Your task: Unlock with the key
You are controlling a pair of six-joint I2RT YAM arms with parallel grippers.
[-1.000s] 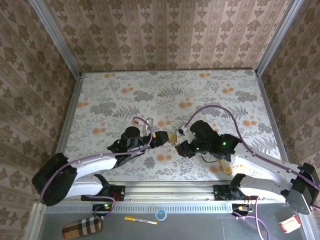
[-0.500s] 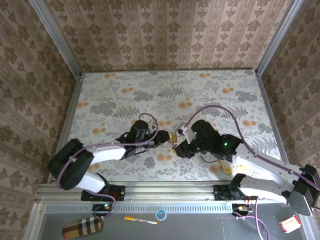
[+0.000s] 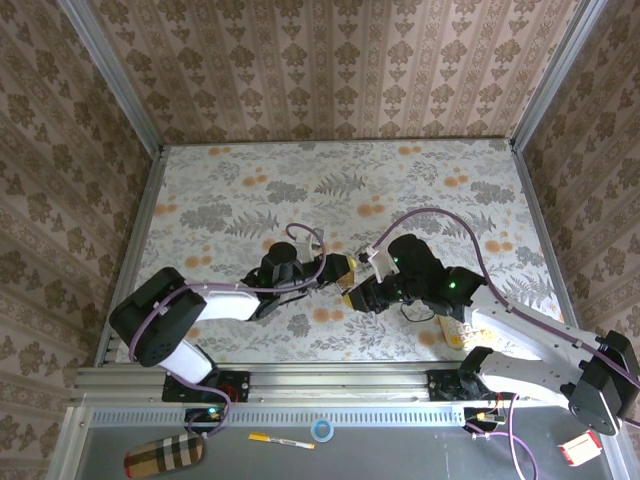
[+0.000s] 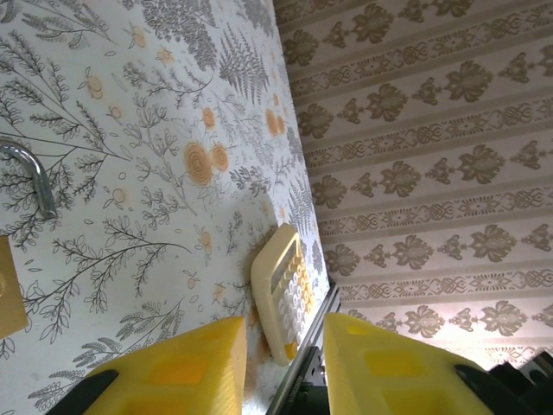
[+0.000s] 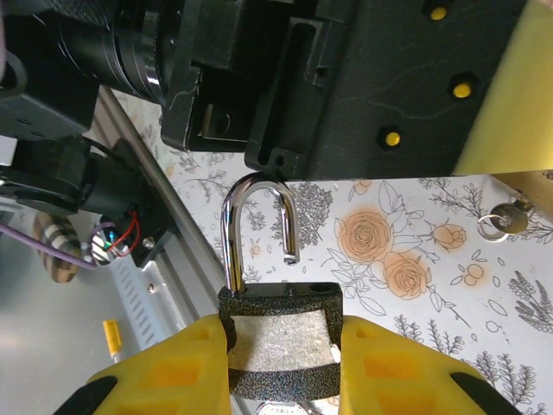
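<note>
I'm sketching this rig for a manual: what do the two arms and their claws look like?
The left arm and right arm have white shells with black joints; a purple cable runs along each. The left claw and right claw each have two blocky yellow fingers on black housings.

Left arm (image 3: 225, 300), right arm (image 3: 520, 325): white links, black joints, purple cables (image 3: 430, 214) looping off wrists. Gripper fingers (image 5: 164, 372) yellow. Green lights (image 3: 449, 285) on right wrist, 3 o'clock.

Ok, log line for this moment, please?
right gripper: shut on padlock | shackle: free end out | left gripper: jaws apart, nothing seen between
</note>
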